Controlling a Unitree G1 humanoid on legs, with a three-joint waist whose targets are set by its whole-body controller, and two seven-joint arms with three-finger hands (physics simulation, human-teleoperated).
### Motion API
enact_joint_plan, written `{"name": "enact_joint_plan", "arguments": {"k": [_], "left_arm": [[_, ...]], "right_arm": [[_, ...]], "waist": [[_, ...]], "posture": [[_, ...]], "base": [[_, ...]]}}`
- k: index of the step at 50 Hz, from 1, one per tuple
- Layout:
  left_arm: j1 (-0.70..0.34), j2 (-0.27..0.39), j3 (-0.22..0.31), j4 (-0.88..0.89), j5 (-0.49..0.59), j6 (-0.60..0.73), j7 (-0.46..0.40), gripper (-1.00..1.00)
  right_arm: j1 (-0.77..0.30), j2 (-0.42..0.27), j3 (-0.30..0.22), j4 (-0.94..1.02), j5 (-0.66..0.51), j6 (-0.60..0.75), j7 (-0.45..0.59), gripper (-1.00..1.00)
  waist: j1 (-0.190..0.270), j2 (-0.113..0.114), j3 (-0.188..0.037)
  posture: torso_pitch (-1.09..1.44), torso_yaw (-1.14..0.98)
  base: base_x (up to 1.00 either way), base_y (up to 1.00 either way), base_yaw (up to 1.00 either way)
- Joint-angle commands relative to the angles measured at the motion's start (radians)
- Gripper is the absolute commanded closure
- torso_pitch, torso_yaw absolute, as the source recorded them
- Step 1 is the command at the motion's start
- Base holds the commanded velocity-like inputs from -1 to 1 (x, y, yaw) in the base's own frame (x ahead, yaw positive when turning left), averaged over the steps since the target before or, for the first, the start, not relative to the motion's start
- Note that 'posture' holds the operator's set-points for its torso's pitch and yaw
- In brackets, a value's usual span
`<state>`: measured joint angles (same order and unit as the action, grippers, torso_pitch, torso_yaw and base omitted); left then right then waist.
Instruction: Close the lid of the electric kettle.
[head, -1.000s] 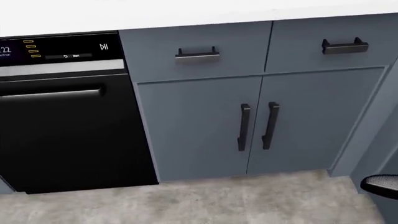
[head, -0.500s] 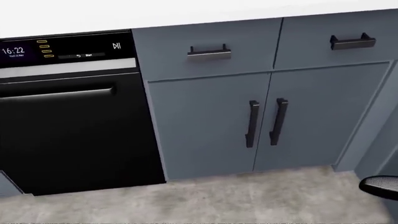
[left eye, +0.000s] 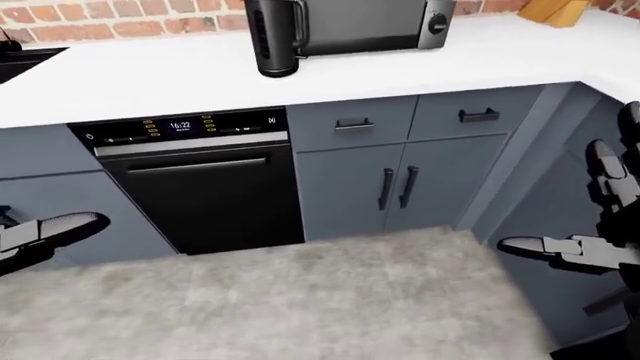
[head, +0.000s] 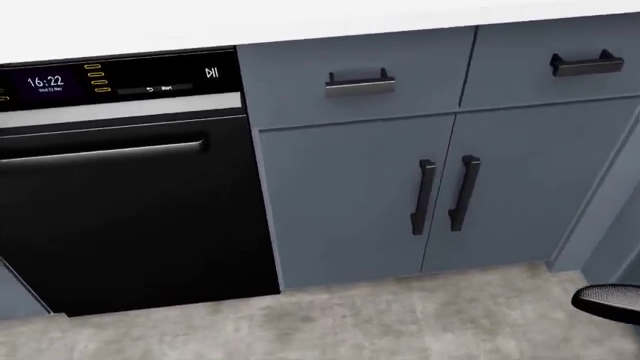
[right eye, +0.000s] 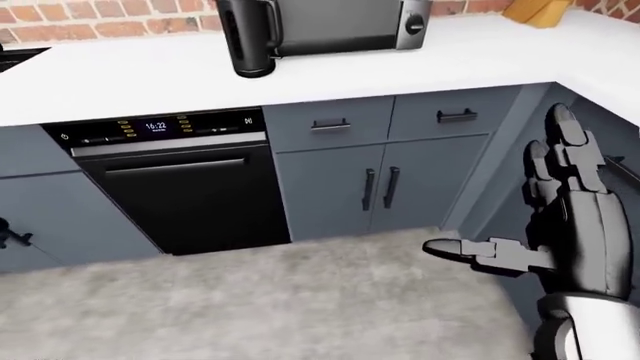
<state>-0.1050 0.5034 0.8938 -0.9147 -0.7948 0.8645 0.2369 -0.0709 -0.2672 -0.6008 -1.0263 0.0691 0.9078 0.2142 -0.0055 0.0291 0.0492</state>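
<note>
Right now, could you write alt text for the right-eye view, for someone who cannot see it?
A robot's grey right hand, fingers spread open, hangs at the view's right above a speckled grey floor. Beyond it stand a black built-in dishwasher and blue-grey cabinets under a white countertop. At the top edge, a black electric kettle stands beside a silver microwave, its lid cropped out.

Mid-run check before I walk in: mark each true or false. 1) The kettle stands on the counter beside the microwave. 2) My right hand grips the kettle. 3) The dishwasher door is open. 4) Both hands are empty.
1) True: the electric kettle stands on the white counter, left of the microwave.
2) False: the right hand hangs open, far below the kettle.
3) False: the dishwasher is closed.
4) True: the left hand holds nothing either.
</note>
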Motion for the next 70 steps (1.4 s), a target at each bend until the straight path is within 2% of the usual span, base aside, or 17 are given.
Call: {"name": "enact_joint_plan", "arguments": {"k": [1,3,12,15,16,19,24,28,29,36,41,42,45,50,53,60,70], "left_arm": [[-0.006,0.013,0.006,-0.004,0.011,-0.029,-0.002,-1.00],[-0.009,0.015,0.009,-0.005,0.007,-0.025,0.000,-1.00],[-0.011,0.004,-0.004,0.001,0.030,-0.035,-0.012,-1.00],[-0.012,0.005,-0.001,-0.001,0.027,-0.030,-0.011,-1.00],[-0.012,0.006,0.000,-0.003,0.024,-0.028,-0.009,-1.00],[-0.012,0.006,-0.001,-0.004,0.024,-0.027,-0.008,-1.00],[-0.012,0.008,0.002,-0.005,0.020,-0.025,-0.007,-1.00],[-0.010,0.010,0.005,-0.009,0.013,-0.022,-0.003,-1.00],[-0.011,0.011,0.005,-0.008,0.012,-0.022,-0.002,-1.00],[-0.011,0.008,-0.001,-0.002,0.024,-0.030,-0.009,-1.00],[-0.011,0.007,0.002,-0.003,0.022,-0.027,-0.009,-1.00],[-0.010,0.006,-0.001,-0.003,0.026,-0.029,-0.011,-1.00],[-0.008,0.002,-0.005,0.000,0.033,-0.035,-0.014,-1.00],[-0.008,-0.004,-0.012,0.003,0.047,-0.040,-0.023,-1.00],[-0.009,-0.006,-0.012,0.003,0.051,-0.039,-0.027,-1.00],[-0.011,-0.011,-0.015,0.001,0.059,-0.036,-0.033,-1.00],[-0.010,-0.017,-0.016,-0.002,0.066,-0.032,-0.040,-1.00]], "right_arm": [[-0.013,-0.007,0.002,-0.021,-0.005,-0.025,0.005,-0.95],[-0.013,-0.006,0.002,-0.021,-0.007,-0.026,0.005,-0.95],[-0.017,-0.002,0.004,-0.021,-0.017,-0.023,0.011,-0.95],[-0.017,0.007,0.011,-0.021,-0.036,-0.027,0.021,-0.95],[-0.017,0.008,0.012,-0.021,-0.040,-0.028,0.024,-0.95],[-0.019,0.012,0.014,-0.021,-0.049,-0.028,0.030,-0.95],[-0.022,0.012,0.012,-0.021,-0.055,-0.025,0.036,-0.95],[-0.025,0.010,0.007,-0.021,-0.051,-0.023,0.035,-0.95],[-0.026,0.008,0.006,-0.021,-0.050,-0.021,0.034,-0.95],[-0.023,0.011,0.010,-0.021,-0.053,-0.024,0.034,-0.95],[-0.025,0.019,0.010,-0.021,-0.063,-0.025,0.043,-0.96],[-0.026,0.019,0.010,-0.021,-0.064,-0.025,0.044,-0.95],[-0.026,0.018,0.010,-0.021,-0.063,-0.023,0.044,-0.95],[-0.025,0.025,0.009,-0.021,-0.071,-0.028,0.048,-0.95],[-0.028,0.027,0.002,-0.021,-0.059,-0.027,0.047,-0.95],[-0.027,0.021,0.010,-0.021,-0.057,-0.026,0.032,-0.95],[-0.028,0.025,0.006,-0.021,-0.049,-0.025,0.028,-0.96]], "waist": [[0.001,0.003,-0.009],[-0.001,0.070,-0.027],[0.004,-0.024,-0.005],[0.003,-0.092,-0.023],[-0.007,-0.052,-0.013],[-0.001,-0.066,-0.021],[0.003,-0.023,-0.006],[0.002,0.095,-0.031],[0.010,0.039,-0.012],[0.004,-0.001,-0.010],[0.002,-0.098,-0.026],[-0.007,-0.048,-0.015],[0.000,-0.067,-0.023],[0.002,-0.016,-0.005],[-0.006,0.065,-0.012],[0.003,-0.039,-0.006],[0.005,-0.026,-0.010]], "posture": [[0.00,0.00],[0.00,0.00],[0.00,0.00],[0.00,0.00],[0.00,0.00],[0.00,0.00],[0.00,0.00],[0.00,0.00],[0.00,0.00],[0.00,0.00],[0.00,0.00],[0.00,0.00],[0.00,0.00],[0.00,0.00],[0.00,0.00],[0.00,0.00],[0.00,0.00]], "base": [[0.00,0.17,0.00],[0.00,0.16,0.00],[0.00,0.17,0.00],[0.00,0.17,0.00],[0.00,0.17,0.00],[0.00,0.17,0.00],[0.00,0.17,0.00],[0.00,0.17,0.00],[0.00,0.17,0.00],[0.00,0.17,0.00],[0.00,0.17,0.00],[0.00,0.17,0.00],[0.00,0.17,0.00],[0.00,0.17,0.00],[0.00,0.11,0.00],[0.00,0.00,0.00],[0.00,0.00,0.00]]}}
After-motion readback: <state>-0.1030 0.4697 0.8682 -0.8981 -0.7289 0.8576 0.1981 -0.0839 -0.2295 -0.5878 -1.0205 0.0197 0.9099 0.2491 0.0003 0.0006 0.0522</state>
